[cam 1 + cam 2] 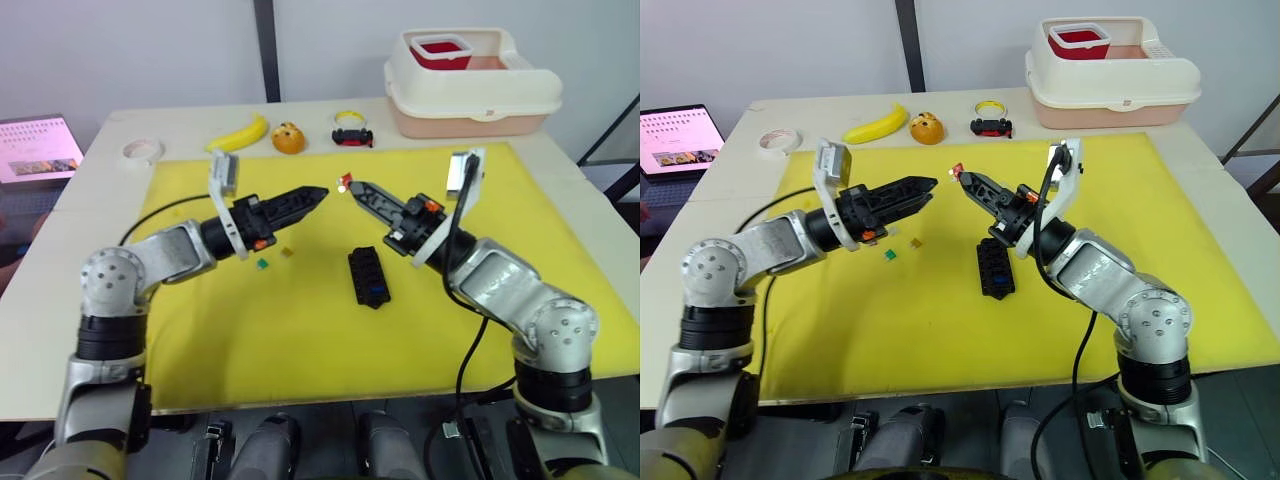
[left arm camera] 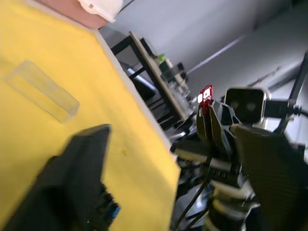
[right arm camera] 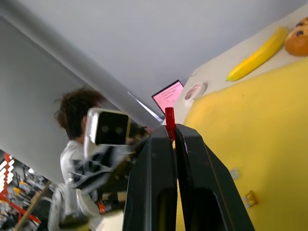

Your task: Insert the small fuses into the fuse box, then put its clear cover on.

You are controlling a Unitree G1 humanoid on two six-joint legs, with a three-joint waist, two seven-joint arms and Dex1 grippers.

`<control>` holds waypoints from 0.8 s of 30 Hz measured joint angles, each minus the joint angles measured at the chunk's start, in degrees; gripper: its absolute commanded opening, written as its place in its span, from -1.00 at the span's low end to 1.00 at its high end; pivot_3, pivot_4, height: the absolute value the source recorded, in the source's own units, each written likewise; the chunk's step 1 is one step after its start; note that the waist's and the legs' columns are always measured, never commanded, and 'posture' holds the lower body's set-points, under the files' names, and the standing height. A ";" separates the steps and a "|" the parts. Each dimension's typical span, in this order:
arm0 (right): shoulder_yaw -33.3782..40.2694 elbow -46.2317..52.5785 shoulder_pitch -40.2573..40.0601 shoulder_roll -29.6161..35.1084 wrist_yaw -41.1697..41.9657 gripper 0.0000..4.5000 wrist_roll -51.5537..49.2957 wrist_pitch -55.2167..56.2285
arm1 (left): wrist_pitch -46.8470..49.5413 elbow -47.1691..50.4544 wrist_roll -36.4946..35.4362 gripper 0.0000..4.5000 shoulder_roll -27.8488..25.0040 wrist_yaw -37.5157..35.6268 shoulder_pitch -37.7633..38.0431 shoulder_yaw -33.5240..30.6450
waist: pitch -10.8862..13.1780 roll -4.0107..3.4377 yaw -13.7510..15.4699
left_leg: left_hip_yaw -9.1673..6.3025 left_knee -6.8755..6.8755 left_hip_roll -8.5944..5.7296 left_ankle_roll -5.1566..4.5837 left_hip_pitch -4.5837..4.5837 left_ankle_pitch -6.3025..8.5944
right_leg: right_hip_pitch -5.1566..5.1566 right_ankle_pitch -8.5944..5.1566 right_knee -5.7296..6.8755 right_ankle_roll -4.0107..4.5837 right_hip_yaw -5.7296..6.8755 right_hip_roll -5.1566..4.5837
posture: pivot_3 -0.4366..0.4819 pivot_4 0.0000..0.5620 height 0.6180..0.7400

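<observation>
The black fuse box (image 1: 369, 277) lies on the yellow mat (image 1: 500, 220) with a blue fuse (image 1: 378, 292) in its near end. My right gripper (image 1: 352, 186) hovers above the mat beyond the box, shut on a small red fuse (image 1: 344, 181) that sticks out of its tip (image 3: 169, 122). My left gripper (image 1: 318, 193) points at it from the left, a short gap away. A green fuse (image 1: 263, 264) and an olive-yellow fuse (image 1: 287, 252) lie loose on the mat under the left gripper. The clear cover (image 2: 41, 90) rests flat on the mat beyond the box.
Along the table's far edge are a white tape roll (image 1: 143, 150), a banana (image 1: 240, 133), an orange round toy (image 1: 287, 137), a small black and red object (image 1: 352, 135) and a large cream bin (image 1: 470, 85). A laptop (image 1: 35, 148) sits far left. A person (image 3: 77, 120) is beside the table.
</observation>
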State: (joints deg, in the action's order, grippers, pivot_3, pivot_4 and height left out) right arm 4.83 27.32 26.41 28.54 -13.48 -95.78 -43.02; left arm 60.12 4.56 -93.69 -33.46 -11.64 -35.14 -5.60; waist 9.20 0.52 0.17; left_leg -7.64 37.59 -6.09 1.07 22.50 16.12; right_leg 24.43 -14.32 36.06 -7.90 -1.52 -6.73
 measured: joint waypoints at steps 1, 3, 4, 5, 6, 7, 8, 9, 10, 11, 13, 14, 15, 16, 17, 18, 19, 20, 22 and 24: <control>0.50 0.00 0.16 2.45 1.09 -1.00 -0.03 -0.84 | 0.31 0.76 2.88 0.99 -2.33 -3.12 0.11 0.36 | 0.05 -0.03 -0.10 | 0.02 -0.09 0.00 -0.01 -0.01 -0.01 | 0.00 0.00 -0.04 0.00 -0.01 0.00 | -0.05 -0.47 1.00; 1.79 -0.03 0.72 6.86 4.50 -1.00 0.27 -2.79 | -0.62 2.71 10.59 0.99 -6.60 -11.18 0.33 1.08 | 0.06 -0.04 -0.26 | 0.03 -0.29 0.01 0.00 -0.04 -0.02 | 0.04 0.00 -0.09 0.01 -0.02 -0.01 | -0.05 -0.47 1.00; 2.04 -0.03 0.96 8.76 6.24 -1.00 0.81 -3.71 | -1.40 3.56 13.41 0.99 -7.78 -14.14 0.49 1.66 | 0.07 -0.04 -0.28 | 0.02 -0.35 0.02 0.01 -0.05 -0.03 | 0.04 -0.01 -0.10 0.01 -0.01 -0.01 | -0.05 -0.47 1.00; 2.06 0.05 1.23 12.47 10.06 -1.00 2.43 -5.67 | -4.26 5.44 19.13 0.99 -10.00 -20.03 1.30 3.37 | 0.11 -0.06 -0.33 | 0.04 -0.40 0.03 0.02 -0.05 -0.03 | 0.07 -0.01 -0.14 0.02 -0.01 -0.01 | -0.05 -0.47 1.00; 2.25 0.05 1.30 14.77 12.33 -1.00 3.73 -6.82 | -6.00 6.32 22.61 0.99 -11.42 -23.53 1.90 4.38 | 0.11 -0.06 -0.40 | 0.02 -0.45 0.05 0.03 -0.05 -0.04 | 0.06 -0.01 -0.16 0.02 -0.01 -0.01 | -0.05 -0.47 1.00; 2.15 0.12 1.53 16.90 15.53 -1.00 5.54 -8.02 | -8.96 7.37 26.92 0.99 -12.97 -27.89 2.89 5.48 | 0.12 -0.05 -0.58 | 0.04 -0.46 0.06 0.03 -0.04 -0.04 | 0.06 -0.03 -0.20 0.05 0.00 -0.02 | -0.05 -0.47 1.00; 1.84 0.31 1.79 19.05 18.86 -1.00 7.56 -9.03 | -12.11 8.16 31.12 0.99 -14.46 -32.16 3.70 6.90 | 0.14 -0.06 -0.65 | 0.04 -0.45 0.07 0.02 -0.03 -0.03 | 0.06 -0.03 -0.20 0.05 0.00 -0.03 | -0.05 -0.47 1.00; 1.35 0.68 2.10 21.71 22.55 -1.00 9.94 -9.93 | -15.70 8.75 35.63 0.99 -15.75 -36.34 4.44 8.32 | 0.17 -0.10 -0.74 | 0.09 -0.46 0.08 0.02 -0.03 -0.03 | 0.06 -0.03 -0.26 0.06 0.00 -0.04 | -0.05 -0.47 1.00; 1.07 0.87 2.37 23.09 25.20 -1.00 11.79 -10.49 | -18.23 8.97 38.68 0.99 -16.16 -39.05 4.79 9.10 | 0.17 -0.10 -0.78 | 0.09 -0.47 0.11 -0.02 -0.03 -0.01 | 0.04 -0.03 -0.30 0.06 0.02 -0.04 | -0.05 -0.47 1.00; 0.43 1.23 2.88 24.23 28.56 -1.00 14.35 -10.68 | -20.95 8.93 41.70 0.99 -15.82 -41.47 4.91 9.61 | 0.18 -0.09 -0.76 | 0.09 -0.45 0.12 -0.14 -0.03 0.06 | 0.04 -0.03 -0.32 0.05 0.03 -0.06 | -0.05 -0.47 1.00; -1.54 2.28 3.49 27.40 35.65 -1.00 20.02 -10.66 | -23.62 7.75 45.10 0.99 -14.74 -45.00 3.87 10.36 | 0.23 -0.07 -0.66 | 0.05 -0.44 0.12 -0.35 -0.01 0.19 | 0.02 -0.02 -0.33 0.04 0.08 -0.07 | -0.05 -0.47 1.00; -2.38 2.75 3.60 28.38 38.24 -1.00 22.43 -10.33 | -24.23 7.16 45.97 0.99 -14.45 -46.22 3.39 10.55 | 0.24 -0.04 -0.59 | 0.03 -0.43 0.12 -0.36 0.01 0.19 | 0.02 -0.02 -0.35 0.04 0.10 -0.08 | -0.05 -0.47 1.00; -3.67 3.30 3.63 29.72 41.47 -1.00 25.74 -9.50 | -25.11 6.46 47.14 0.99 -14.15 -47.99 2.94 10.74 | 0.25 -0.04 -0.57 | 0.03 -0.42 0.10 -0.37 0.03 0.19 | 0.02 -0.01 -0.37 0.03 0.11 -0.08 | -0.05 -0.47 1.00; -5.01 3.88 3.57 31.08 44.64 -1.00 29.19 -8.55 | -26.35 6.03 48.45 0.99 -13.94 -49.77 2.74 11.09 | 0.25 -0.05 -0.60 | 0.05 -0.40 0.08 -0.37 0.03 0.20 | 0.02 -0.01 -0.38 0.02 0.11 -0.08 | -0.05 -0.47 1.00; -6.15 4.06 3.52 31.95 47.32 -1.00 32.35 -7.29 | -27.89 5.65 49.99 0.99 -13.73 -51.42 2.76 11.65 | 0.25 -0.05 -0.66 | 0.07 -0.40 0.08 -0.36 0.03 0.19 | 0.01 -0.01 -0.40 0.02 0.11 -0.10 | -0.05 -0.47 1.00; -7.23 4.05 3.32 32.61 50.16 -1.00 35.79 -5.78 | -29.91 5.41 52.18 0.99 -13.61 -53.36 2.96 12.47 | 0.26 -0.03 -0.67 | 0.07 -0.40 0.08 -0.33 0.03 0.17 | 0.01 -0.01 -0.43 0.01 0.11 -0.10 | -0.05 -0.47 1.00; -8.15 3.98 3.20 33.04 52.11 -1.00 38.44 -4.63 | -31.53 5.28 53.94 0.99 -13.59 -54.84 3.22 13.46 | 0.26 -0.03 -0.74 | 0.09 -0.40 0.08 -0.28 0.03 0.14 | 0.01 -0.01 -0.44 0.01 0.10 -0.10 | -0.05 -0.47 1.00; -8.93 3.90 3.06 33.25 54.11 -1.00 40.92 -3.52 | -33.00 5.23 55.65 0.99 -13.47 -56.33 3.60 14.30 | 0.27 -0.03 -0.83 | 0.10 -0.40 0.08 -0.25 0.03 0.13 | 0.02 -0.01 -0.45 0.01 0.09 -0.10 | -0.05 -0.47 1.00; -9.96 3.51 2.90 33.25 57.60 -1.00 44.65 -1.78 | -34.66 5.02 57.98 0.99 -12.77 -58.41 4.01 15.78 | 0.28 -0.02 -0.79 | 0.09 -0.41 0.11 -0.24 0.03 0.13 | 0.03 -0.01 -0.44 0.01 0.09 -0.10 | -0.05 -0.47 1.00; -10.68 3.07 2.90 33.15 60.10 -1.00 47.39 -0.54 | -35.50 4.77 59.52 0.99 -12.00 -59.47 4.02 16.09 | 0.31 0.01 -0.71 | 0.07 -0.41 0.11 -0.25 0.03 0.13 | 0.03 -0.01 -0.43 0.01 0.10 -0.10 | -0.05 -0.47 1.00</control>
State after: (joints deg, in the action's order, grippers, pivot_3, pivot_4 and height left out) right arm -5.86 30.40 29.31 61.69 46.63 -48.39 -43.56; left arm 24.62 9.33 -34.17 -45.46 -71.12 -31.12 10.50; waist 9.51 0.53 -0.54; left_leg -7.57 37.18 -5.98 0.81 22.54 16.25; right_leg 24.46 -14.33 35.64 -7.89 -1.42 -6.83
